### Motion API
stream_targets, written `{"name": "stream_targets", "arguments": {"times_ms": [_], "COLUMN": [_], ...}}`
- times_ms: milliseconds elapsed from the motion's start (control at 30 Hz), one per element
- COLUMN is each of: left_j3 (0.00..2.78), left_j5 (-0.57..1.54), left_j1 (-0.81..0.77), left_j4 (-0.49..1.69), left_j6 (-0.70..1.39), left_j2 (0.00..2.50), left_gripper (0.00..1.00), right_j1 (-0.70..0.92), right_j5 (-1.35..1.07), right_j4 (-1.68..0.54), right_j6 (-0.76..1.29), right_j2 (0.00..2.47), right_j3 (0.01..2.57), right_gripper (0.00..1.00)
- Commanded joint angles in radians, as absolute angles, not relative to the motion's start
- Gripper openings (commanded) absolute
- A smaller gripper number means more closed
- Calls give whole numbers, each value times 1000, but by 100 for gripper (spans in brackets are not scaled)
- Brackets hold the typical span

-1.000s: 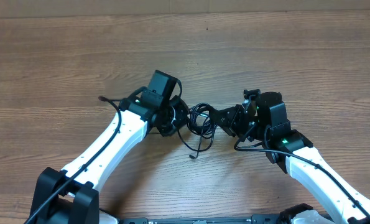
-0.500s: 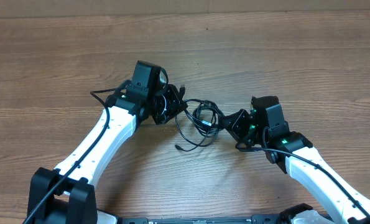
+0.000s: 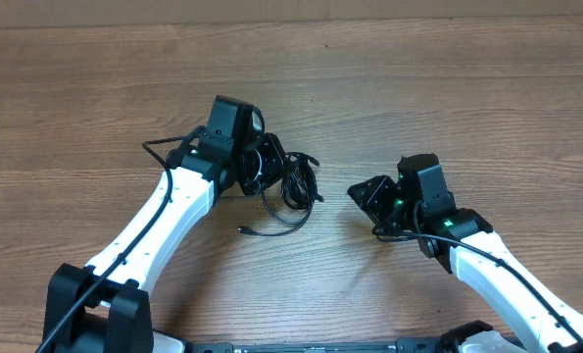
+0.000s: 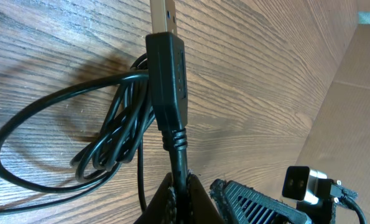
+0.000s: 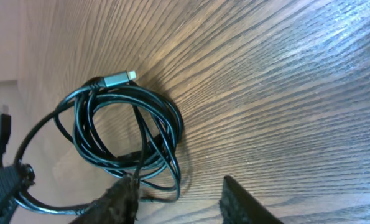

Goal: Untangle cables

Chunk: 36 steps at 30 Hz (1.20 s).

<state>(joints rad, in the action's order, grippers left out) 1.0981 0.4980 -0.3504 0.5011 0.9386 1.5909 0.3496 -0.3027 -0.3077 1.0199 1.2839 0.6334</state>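
– Left gripper (image 3: 268, 167)?
– Clamped on one cable (image 4: 177, 152) just below its plug (image 4: 166, 68) – the plug sticks out past the fingertips.
– And the right gripper (image 3: 367, 192)?
– Fingers apart, nothing between them. From overhead it sits to the right of the cables (image 3: 293, 186), clear of them.
– Where are they?
– In one looped bundle hanging above the table (image 3: 418, 88), right against the left gripper.
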Motion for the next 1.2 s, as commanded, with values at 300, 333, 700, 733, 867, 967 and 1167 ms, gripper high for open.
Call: {"name": "stream_targets", "arguments": {"times_ms": [300,333,700,733,867,967,1167], "left_j3": [1090,1090,1088,1088,1088,1088,1088], "left_j5": [337,308,229,229,252,289,298], "left_j1": [-341,-341,-361,-370,-401,-422,-461], "left_j4": [569,589,575,560,516,495,433], "left_j6": [912,912,620,544,479,506,566], "left_j2": [1597,1597,1597,1597,1599,1600,1666], "left_gripper": [74,81,71,75,72,72,69], "right_j1": [354,354,354,354,354,354,354], "right_j5": [-353,-353,-276,-265,-188,-144,-130], "right_j4": [-377,-377,-387,-393,-454,-504,-511], "right_j6": [1018,1018,1017,1017,1017,1017,1017], "right_j2": [1270,1270,1271,1271,1271,1271,1271], "right_j3": [634,634,625,624,622,622,622], "right_gripper": [51,51,56,56,58,59,59]}}
